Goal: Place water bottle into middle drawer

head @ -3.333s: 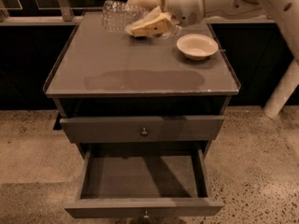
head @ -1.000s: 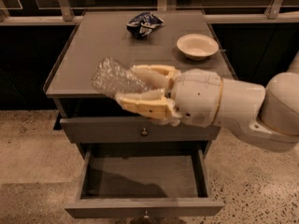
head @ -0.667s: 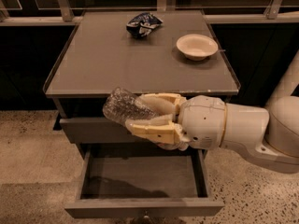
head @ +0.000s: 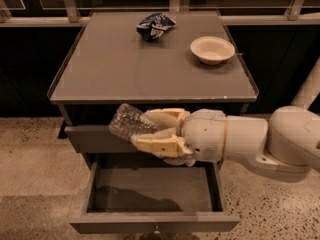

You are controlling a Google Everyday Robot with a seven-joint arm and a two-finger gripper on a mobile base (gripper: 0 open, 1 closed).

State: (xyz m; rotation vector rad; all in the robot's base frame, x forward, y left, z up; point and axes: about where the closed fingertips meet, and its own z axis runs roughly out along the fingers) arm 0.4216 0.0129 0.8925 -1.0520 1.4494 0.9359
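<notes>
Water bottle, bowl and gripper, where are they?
water bottle (head: 125, 122), camera view, ribbed clear body
bowl (head: 212, 49), camera view, its middle
gripper (head: 146, 130), camera view, between fingertips gripping the bottle, above the open drawer (head: 155, 191)

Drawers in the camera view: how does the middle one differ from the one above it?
The middle drawer is pulled out, tray floor showing; the upper drawer shows only its front panel. The middle drawer's front is uncovered; the upper drawer's is partly hidden by the gripper, holding the water bottle in front of it. Both are grey.
</notes>
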